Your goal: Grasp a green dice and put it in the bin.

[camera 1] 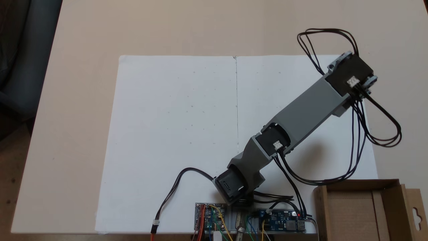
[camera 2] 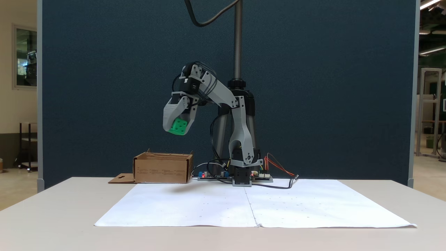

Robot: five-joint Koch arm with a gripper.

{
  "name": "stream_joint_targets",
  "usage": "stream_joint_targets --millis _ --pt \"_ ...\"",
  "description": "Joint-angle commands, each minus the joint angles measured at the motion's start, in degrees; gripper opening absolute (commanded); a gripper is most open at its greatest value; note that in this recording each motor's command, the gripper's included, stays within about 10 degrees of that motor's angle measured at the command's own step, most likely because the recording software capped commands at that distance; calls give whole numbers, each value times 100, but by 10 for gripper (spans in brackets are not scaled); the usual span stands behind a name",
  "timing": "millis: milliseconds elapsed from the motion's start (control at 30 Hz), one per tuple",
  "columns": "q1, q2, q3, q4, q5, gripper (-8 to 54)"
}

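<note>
High in the air in a fixed view, my gripper [camera 2: 178,129] is shut on the green dice [camera 2: 178,126], whose pipped face looks toward the camera. The dice hangs well above the table, in front of the bin [camera 2: 162,168], a shallow brown cardboard box with upright flaps. Seen from above in a fixed view, the bin [camera 1: 361,214] stands at the lower right corner of the table. There the arm [camera 1: 301,117] stretches from its base to the upper right, and its wrist hides the gripper and the dice.
Two white paper sheets [camera 1: 177,134] cover the middle of the table. Circuit boards [camera 1: 250,219] and loose cables [camera 1: 378,134] lie by the arm's base. A metal pole [camera 2: 238,42] rises behind the arm.
</note>
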Motion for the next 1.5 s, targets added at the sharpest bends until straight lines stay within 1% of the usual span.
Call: stream_joint_targets --millis 0,200,500,700,967,1233,1467 --pt "387 334 -62 527 -536 121" --pt "1477 448 167 220 -747 121" --pt "2707 729 1362 -1222 -1222 121" --pt "3384 729 1503 -1652 -1529 121" --pt "4201 729 2153 -2153 -2048 121" --pt "4711 729 3182 -3428 -2171 121" --pt "4737 729 3393 -3428 -2215 121"
